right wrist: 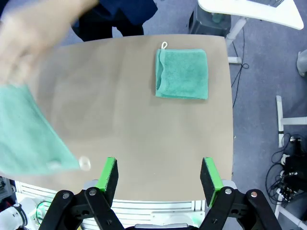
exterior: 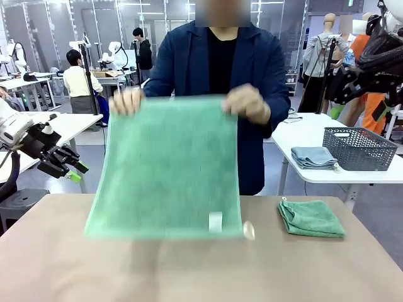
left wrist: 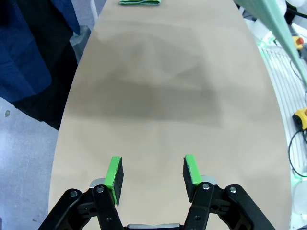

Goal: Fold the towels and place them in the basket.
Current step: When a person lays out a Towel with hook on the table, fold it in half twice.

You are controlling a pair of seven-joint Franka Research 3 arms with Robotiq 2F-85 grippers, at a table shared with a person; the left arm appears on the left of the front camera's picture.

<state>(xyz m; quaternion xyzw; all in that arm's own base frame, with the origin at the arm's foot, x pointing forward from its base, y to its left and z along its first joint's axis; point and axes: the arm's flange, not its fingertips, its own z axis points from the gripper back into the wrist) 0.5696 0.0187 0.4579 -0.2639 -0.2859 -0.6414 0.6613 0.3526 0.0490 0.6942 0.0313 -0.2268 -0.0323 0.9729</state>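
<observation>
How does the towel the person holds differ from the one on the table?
The held towel hangs spread open from the person's hands above the table; the folded towel lies flat on it at the robot's right. The held towel shows one broad sheet; the folded towel is a small layered square. Both are light-green terry.

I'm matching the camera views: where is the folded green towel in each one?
Front view: folded towel, lower right.
Left wrist view: folded towel, top edge, cut off.
Right wrist view: folded towel, upper centre.
Shared landmark: the spread towel the person holds.
</observation>
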